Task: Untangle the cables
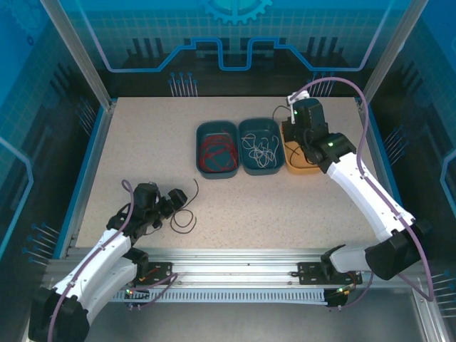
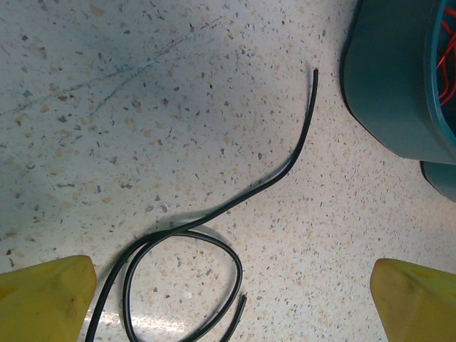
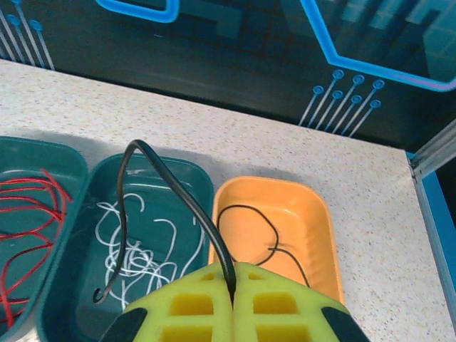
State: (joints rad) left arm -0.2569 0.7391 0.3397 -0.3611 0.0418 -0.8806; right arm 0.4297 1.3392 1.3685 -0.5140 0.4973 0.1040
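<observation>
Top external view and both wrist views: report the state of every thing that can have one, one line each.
Left pincer: open, holding nothing.
Right pincer: shut on a thin black cable.
Loose looped black cable: lying free, ungripped.
Left teal plastic tray: holds red cables.
Middle teal plastic tray: holds tangled white cables.
Orange plastic tray: holds one curled black cable.

A speckled, stone-look table top (image 2: 178,85), smooth with a soft sheen, carries a black cable (image 2: 299,146) in a sleek, faintly glossy plastic sheath, the same finish as a second black cable (image 3: 185,199). The teal tray (image 2: 388,85) and orange tray (image 3: 320,221) are smooth moulded plastic, the orange one shinier. Yellow fingers (image 2: 50,296) of the left gripper (image 2: 233,292) look like matt plastic; the near rail (image 1: 235,262) is pale brushed metal
</observation>
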